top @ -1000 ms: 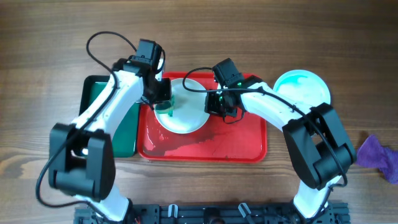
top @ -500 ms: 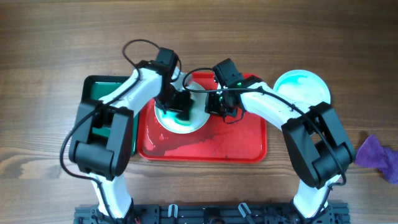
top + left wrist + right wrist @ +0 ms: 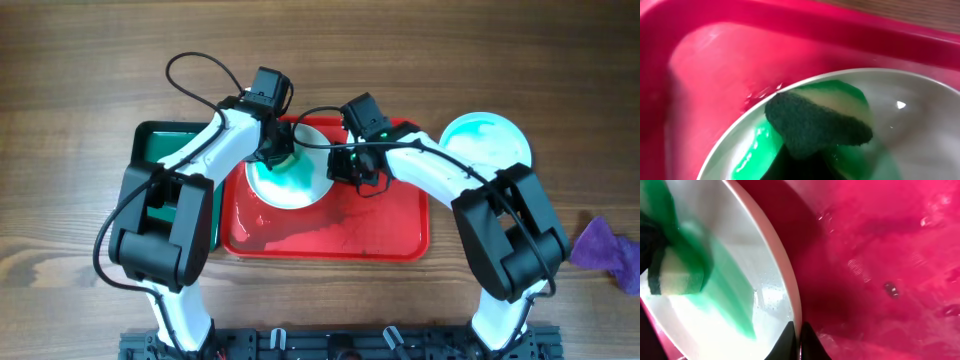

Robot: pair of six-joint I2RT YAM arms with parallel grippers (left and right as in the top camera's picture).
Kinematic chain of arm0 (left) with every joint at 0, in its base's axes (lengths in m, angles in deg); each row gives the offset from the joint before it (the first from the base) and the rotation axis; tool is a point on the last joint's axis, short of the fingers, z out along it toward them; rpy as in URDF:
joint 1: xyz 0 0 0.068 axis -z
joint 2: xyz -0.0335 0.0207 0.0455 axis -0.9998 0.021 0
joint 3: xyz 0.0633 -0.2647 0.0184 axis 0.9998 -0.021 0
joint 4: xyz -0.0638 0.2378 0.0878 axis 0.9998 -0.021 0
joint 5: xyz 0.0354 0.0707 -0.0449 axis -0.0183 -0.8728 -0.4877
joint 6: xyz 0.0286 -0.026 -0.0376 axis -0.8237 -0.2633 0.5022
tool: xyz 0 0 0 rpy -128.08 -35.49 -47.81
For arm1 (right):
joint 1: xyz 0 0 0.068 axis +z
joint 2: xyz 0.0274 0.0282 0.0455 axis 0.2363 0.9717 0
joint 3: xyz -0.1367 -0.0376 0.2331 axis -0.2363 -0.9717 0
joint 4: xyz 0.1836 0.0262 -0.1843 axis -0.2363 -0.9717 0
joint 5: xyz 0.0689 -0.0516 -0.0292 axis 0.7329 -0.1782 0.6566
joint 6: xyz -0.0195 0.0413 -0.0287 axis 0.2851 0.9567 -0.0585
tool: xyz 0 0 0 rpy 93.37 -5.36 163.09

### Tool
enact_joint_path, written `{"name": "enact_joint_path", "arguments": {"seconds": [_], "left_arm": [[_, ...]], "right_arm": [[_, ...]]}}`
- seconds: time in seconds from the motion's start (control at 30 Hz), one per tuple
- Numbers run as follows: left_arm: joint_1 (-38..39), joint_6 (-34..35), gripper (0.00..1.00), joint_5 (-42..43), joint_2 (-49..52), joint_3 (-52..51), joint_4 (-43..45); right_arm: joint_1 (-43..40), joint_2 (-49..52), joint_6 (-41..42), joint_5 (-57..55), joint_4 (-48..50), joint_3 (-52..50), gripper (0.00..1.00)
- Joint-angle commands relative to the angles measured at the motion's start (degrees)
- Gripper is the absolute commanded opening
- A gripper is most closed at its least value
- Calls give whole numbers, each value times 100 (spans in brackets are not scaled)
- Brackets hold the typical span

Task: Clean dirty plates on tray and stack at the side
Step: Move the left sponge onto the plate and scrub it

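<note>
Clearly the scrubbing is under way, not finished. One plate (image 3: 305,185) lies in the left half of the red tray (image 3: 330,235), its middle awash in green. The left tool (image 3: 277,158) is clenched on a sponge (image 3: 815,122) pressed to that plate near its far-left rim. The right tool (image 3: 797,340) pinches the same plate's right rim, steadying it, I take it.

A second plate (image 3: 487,140) sits on the tabletop (image 3: 80,80) just off the tray's far-right corner, alone and filmed pale green (washed or not, I cannot tell). No third plate shows. So this plate wants wiping and carrying out, and the stack is barely begun.

The tray's raised rim stands close behind the sponge, and a dark green tray (image 3: 160,140) lies just beside the red tray's left side. Strokes have freer room toward the tray's near half, which is bare and wet.
</note>
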Motion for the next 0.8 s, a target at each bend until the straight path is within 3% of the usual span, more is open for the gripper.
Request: {"name": "enact_joint_path", "arguments": {"seconds": [0.0, 0.1, 0.2, 0.33, 0.47, 0.57, 0.7, 0.77], "left_arm": [[-116, -656, 4, -129, 323, -212, -728], [-107, -2227, 4, 1893, 323, -212, -1541], [-107, -3279, 4, 3182, 323, -212, -1845], [-107, -3163, 4, 3338, 323, -195, -1379], [-136, -1781, 4, 2402, 323, -195, -184], [-133, -341, 4, 629, 321, -186, 433], [-133, 433, 4, -1021, 201, 295, -345], [-136, 461, 4, -1137, 37, 608, -846]], "right_arm": [[-7, 39, -151, 105, -114, -42, 4], [-7, 39, -149, 109, -109, -42, 4], [-7, 39, -151, 127, -105, -42, 4], [-7, 39, -151, 127, -105, -42, 4], [-7, 39, -151, 127, -107, -42, 4], [-7, 39, -164, 127, -109, -42, 4], [-7, 39, -162, 125, -107, -42, 4], [-7, 39, -162, 125, -107, -42, 4]]}}
